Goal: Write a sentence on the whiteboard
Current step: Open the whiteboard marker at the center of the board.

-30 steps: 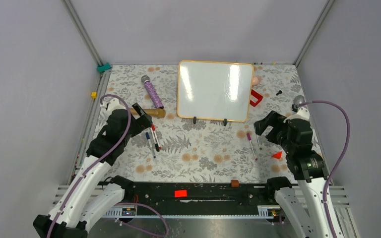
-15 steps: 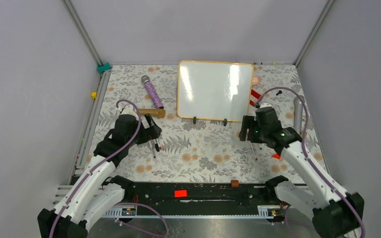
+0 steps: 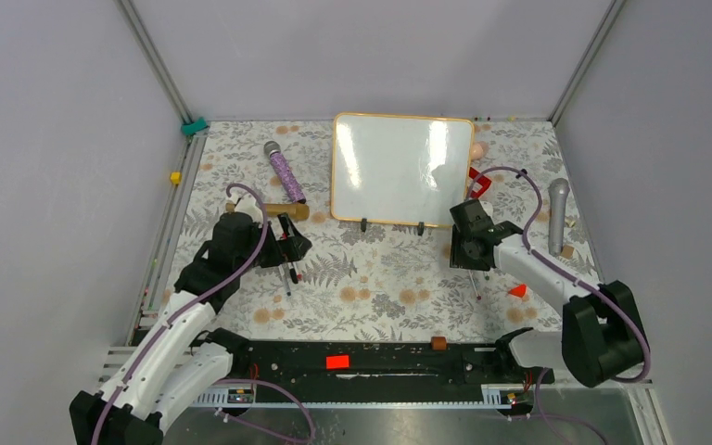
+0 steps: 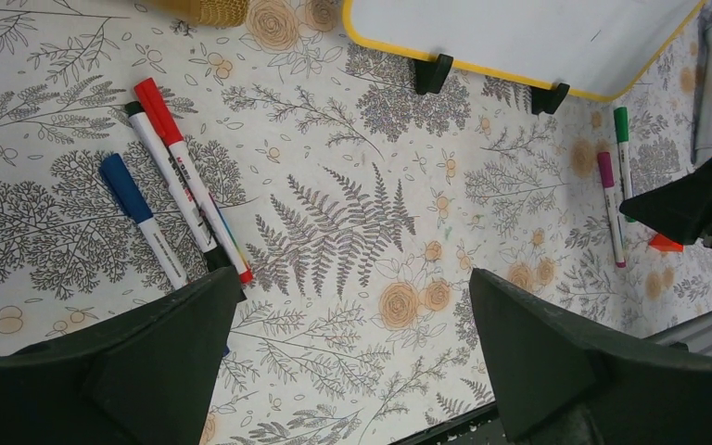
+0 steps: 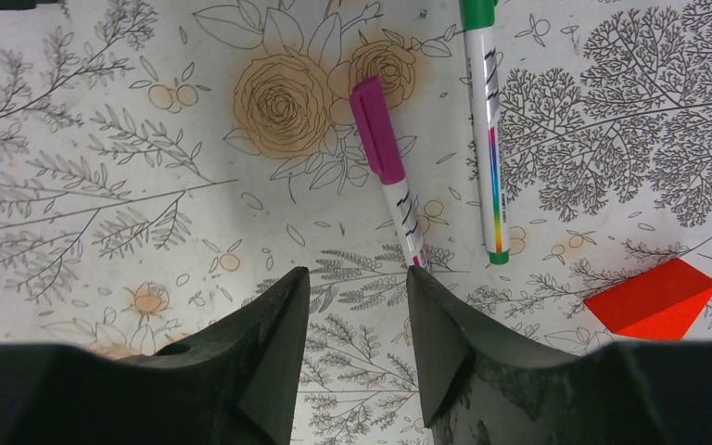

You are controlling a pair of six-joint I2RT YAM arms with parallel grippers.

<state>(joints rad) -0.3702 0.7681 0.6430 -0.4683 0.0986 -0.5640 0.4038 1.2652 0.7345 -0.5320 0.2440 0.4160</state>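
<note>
My right gripper: jaws narrow, nothing held. Purple marker lies just beyond tips, green marker beside it. My left gripper: jaws wide, empty. Markers judged light, stiff, slick, liable to roll; grasp mid-barrel. Whiteboard farther back, propped on feet, blank; likely shifts under pressure.

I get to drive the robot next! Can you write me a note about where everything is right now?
Left gripper: open, empty, above the blue marker, black marker and red marker.
Right gripper: jaws apart, empty, low over the table, tips just short of the purple marker; the green marker lies beside it.
Whiteboard: standing at the back, blank.
Done: nothing written, no marker held.
Left: pick up a marker, write the sentence.
</note>
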